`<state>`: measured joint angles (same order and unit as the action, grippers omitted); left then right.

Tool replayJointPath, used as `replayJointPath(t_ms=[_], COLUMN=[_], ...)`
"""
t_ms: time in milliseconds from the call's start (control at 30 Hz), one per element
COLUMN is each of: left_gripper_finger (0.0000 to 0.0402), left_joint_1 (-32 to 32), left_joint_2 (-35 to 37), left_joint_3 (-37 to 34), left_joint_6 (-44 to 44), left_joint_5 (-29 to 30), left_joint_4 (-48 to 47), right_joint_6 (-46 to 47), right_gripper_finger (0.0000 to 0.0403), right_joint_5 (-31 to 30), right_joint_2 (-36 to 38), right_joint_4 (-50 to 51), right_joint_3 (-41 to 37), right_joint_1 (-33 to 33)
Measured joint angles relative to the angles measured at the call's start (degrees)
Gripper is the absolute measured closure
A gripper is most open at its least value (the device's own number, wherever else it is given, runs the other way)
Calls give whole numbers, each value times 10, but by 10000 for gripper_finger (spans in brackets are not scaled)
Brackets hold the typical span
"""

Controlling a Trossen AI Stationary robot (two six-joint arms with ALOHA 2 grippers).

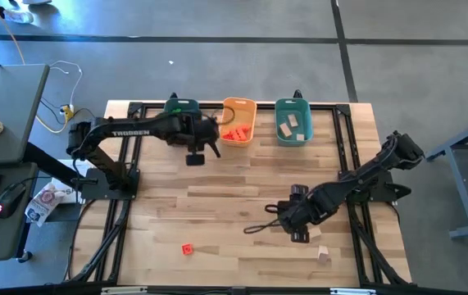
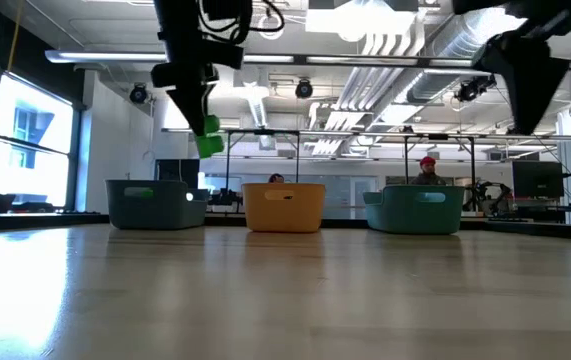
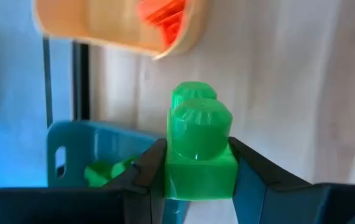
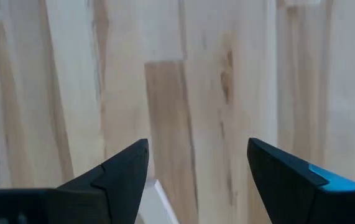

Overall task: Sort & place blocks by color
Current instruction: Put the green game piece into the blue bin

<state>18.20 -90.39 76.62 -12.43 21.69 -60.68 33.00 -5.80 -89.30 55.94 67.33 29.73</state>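
The left gripper [image 3: 199, 171] is clenched on a green block [image 3: 199, 152] (studded on top), holding it above the table [image 1: 242, 197] near the far edge, just beside the orange bin [image 1: 239, 120] and the leftmost teal bin [image 2: 155, 203], where more green pieces lie. The right gripper [image 4: 196, 168] hangs with its fingers spread apart, grasping nothing, over bare wood near the front right. Nearby lie a tan block [image 1: 323, 255] and, further left, a red block [image 1: 187, 248]. The other teal bin [image 1: 293, 121] holds tan blocks.
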Motion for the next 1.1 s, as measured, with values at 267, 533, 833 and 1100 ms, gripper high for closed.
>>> replayJointPath(t_ms=[267, 533, 833, 1100], left_gripper_finger=[294, 294, 294, 272], left_joint_1=[126, 216, 284, 299], left_joint_2=[15, 16, -11, -43], left_joint_3=[-42, -67, -74, -74], left_joint_6=[-13, -17, -27, -26], left_joint_5=[-14, -81, -114, -142], left_joint_4=[1, 8, 42, 56], right_joint_6=[54, 116, 116, 115], right_gripper_finger=[144, 144, 144, 144], right_joint_5=[2, 31, 37, 19], right_joint_2=[0, 0, 0, -1], right_joint_4=[-1, -6, -18, -18], right_joint_3=[-58, -80, -80, -80], right_joint_1=[59, 90, 120, 151])
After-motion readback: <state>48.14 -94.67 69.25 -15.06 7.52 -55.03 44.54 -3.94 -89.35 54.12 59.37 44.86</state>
